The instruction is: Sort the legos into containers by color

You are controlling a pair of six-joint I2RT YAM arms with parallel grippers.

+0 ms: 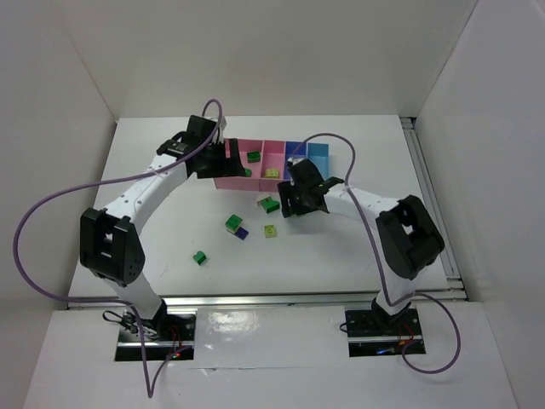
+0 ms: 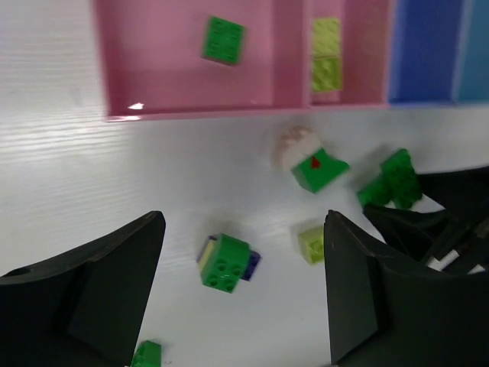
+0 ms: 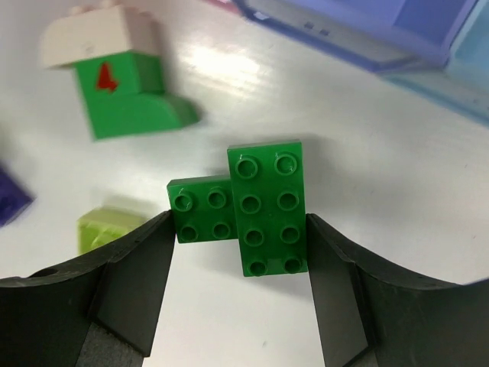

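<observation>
My right gripper (image 3: 241, 237) is shut on two joined dark green legos (image 3: 243, 205), a finger pressing each side, just above the table in front of the blue tray (image 1: 296, 152). They also show in the top view (image 1: 270, 204). My left gripper (image 2: 244, 283) is open and empty, raised in front of the large pink tray (image 2: 191, 107), which holds two green legos (image 2: 224, 40). The smaller pink tray holds yellow-green legos (image 2: 326, 53). Below my left gripper a green lego (image 2: 224, 262) sits on a dark blue one (image 1: 243, 232).
A green piece with a red mark and pale top (image 2: 317, 170) lies before the trays. A yellow-green lego (image 2: 311, 244) and a lone green lego (image 1: 199, 257) lie on the white table. A light blue tray (image 1: 319, 158) ends the row. White walls enclose the table.
</observation>
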